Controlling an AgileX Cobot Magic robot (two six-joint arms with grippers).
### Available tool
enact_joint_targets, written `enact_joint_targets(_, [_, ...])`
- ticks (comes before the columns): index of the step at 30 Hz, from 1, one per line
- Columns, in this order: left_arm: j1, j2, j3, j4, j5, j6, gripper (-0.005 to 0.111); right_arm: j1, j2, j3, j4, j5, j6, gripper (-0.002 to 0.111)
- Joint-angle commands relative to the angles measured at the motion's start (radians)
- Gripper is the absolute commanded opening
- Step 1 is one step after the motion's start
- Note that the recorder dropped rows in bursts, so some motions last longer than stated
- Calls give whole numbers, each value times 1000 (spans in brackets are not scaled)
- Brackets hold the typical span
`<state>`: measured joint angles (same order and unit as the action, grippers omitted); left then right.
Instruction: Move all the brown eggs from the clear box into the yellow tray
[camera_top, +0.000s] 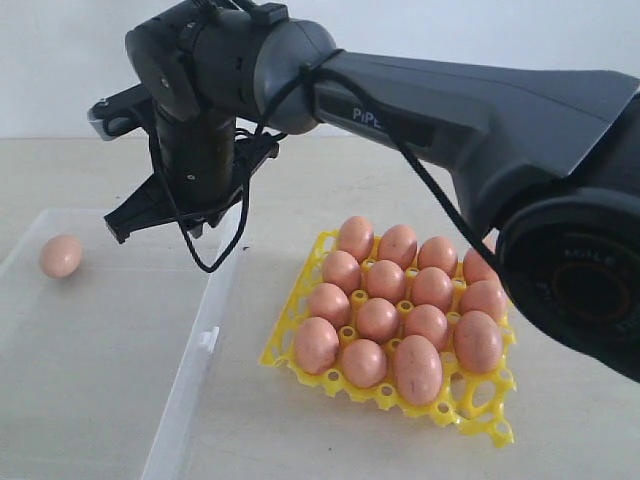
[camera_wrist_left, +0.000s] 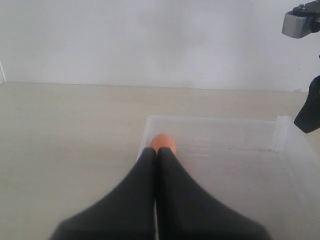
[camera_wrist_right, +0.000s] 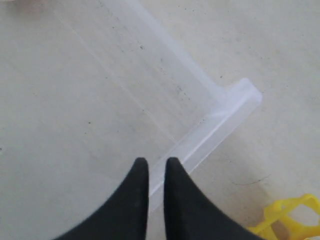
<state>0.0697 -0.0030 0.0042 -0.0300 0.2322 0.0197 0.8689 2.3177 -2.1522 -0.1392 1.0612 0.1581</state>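
Nearly finished: fifteen brown eggs (camera_top: 377, 319) sit in the yellow tray (camera_top: 480, 412) on the right of the desk (camera_top: 300, 430), with only its near right corner cup bare. One last egg (camera_top: 61, 256), smooth and pinkish-brown, lies at the far left of the clear box (camera_top: 190, 372). The right gripper (camera_wrist_right: 156, 162) hangs over the box's right wall, jaws closed and empty; next it would need to open and reach left. The left gripper (camera_wrist_left: 157, 151) is closed too.

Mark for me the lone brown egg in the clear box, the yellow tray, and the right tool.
brown egg (camera_top: 60, 256), exterior view, middle of its shell.
yellow tray (camera_top: 460, 412), exterior view, bare lattice at its front edge.
right tool (camera_wrist_right: 157, 164), right wrist view, midway between its fingertips.
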Motion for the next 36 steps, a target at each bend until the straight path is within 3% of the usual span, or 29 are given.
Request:
enact_joint_targets(1, [1, 3, -4, -5, 0, 1, -4, 12, -15, -1, 21, -54, -17, 0])
enact_joint_targets(14, [1, 3, -4, -5, 0, 1, -4, 14, 39, -1, 38, -122, -65, 0])
enact_joint_targets(36, [1, 3, -4, -5, 0, 1, -4, -12, 64, -1, -83, 20, -67, 0])
